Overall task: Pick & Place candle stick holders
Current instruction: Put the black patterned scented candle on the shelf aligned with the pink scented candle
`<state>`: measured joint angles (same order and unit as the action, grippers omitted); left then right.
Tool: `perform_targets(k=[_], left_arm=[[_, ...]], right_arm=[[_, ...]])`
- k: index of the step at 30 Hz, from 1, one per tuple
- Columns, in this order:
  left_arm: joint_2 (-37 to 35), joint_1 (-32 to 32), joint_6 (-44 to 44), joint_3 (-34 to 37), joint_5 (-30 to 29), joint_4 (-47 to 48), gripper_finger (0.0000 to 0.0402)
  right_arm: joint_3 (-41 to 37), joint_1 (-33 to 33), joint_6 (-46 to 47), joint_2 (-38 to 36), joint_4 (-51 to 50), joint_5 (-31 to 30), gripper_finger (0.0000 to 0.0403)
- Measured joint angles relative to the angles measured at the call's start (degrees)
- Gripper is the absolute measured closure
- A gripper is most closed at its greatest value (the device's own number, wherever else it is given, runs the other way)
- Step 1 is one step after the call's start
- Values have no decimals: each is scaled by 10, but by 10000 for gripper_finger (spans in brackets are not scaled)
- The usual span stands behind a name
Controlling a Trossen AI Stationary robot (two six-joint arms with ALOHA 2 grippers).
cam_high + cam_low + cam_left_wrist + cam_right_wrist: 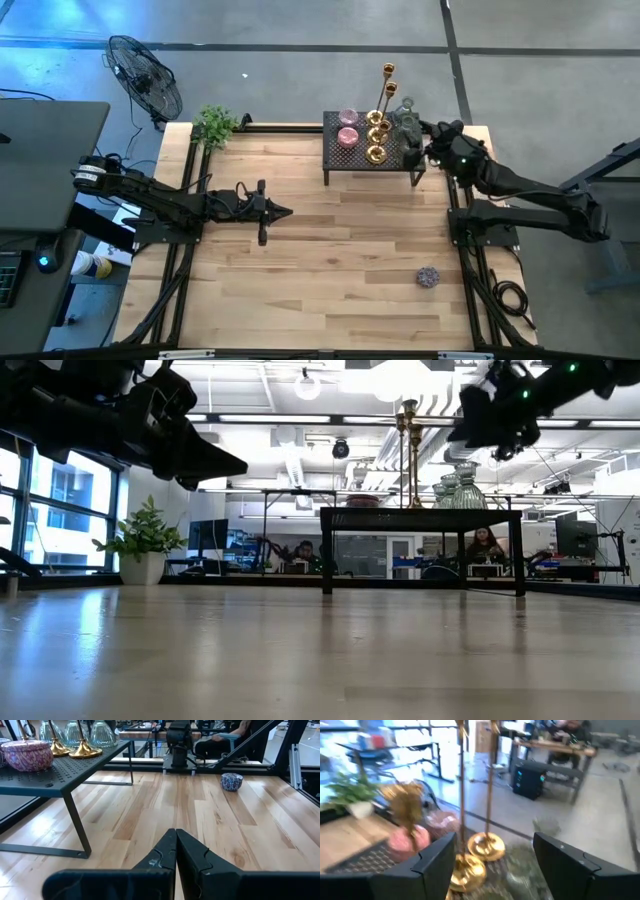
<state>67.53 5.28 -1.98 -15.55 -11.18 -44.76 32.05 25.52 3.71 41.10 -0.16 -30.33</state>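
step: placing round looks done, one patterned holder (429, 277) left on the desk (330, 250) | left hand (283, 211) pinched empty mid-desk | right hand (422, 143) spread over holders on mesh rack (372, 155) | next: lift off, grab stray

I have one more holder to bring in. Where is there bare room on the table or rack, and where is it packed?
Bare wood runs from the rack forward past the left gripper, down to the patterned holder near the right front. The rack's right half is crowded with brass sticks and glass cups, under the right gripper.
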Motion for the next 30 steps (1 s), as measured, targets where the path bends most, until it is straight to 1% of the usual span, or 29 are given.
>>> perform_targets(k=[3, 6, 7, 9, 13, 14, 15, 20, 24, 27, 30], left_arm=[[0, 0, 0, 0, 1, 5, 401], [0, 0, 0, 0, 9, 21, 401], [0, 0, 0, 0, 10, 28, 401], [0, 0, 0, 0, 10, 41, 401], [0, 0, 2, 0, 10, 49, 401], [0, 0, 3, 0, 10, 48, 401], [0, 0, 3, 0, 10, 48, 401], [0, 0, 4, 0, 10, 48, 401], [0, 0, 4, 0, 2, 49, 401], [0, 0, 4, 0, 1, 50, 401], [0, 0, 4, 0, 1, 53, 401]], right_arm=[[32, -21, -3, -7, -22, 28, 150], [73, -69, 23, -7, -84, 32, 179], [85, -90, 31, -6, -111, 27, 196], [105, -141, 54, -3, -163, 18, 241], [119, -256, 130, 4, -252, 8, 360], [118, -287, 155, 7, -270, 5, 381], [116, -318, 182, 12, -288, 0, 390], [116, -469, 379, 56, -383, -8, 366], [132, -570, 527, 111, -449, -18, 382], [150, -630, 644, 157, -504, 1, 397], [172, -684, 755, 205, -545, 21, 401]])
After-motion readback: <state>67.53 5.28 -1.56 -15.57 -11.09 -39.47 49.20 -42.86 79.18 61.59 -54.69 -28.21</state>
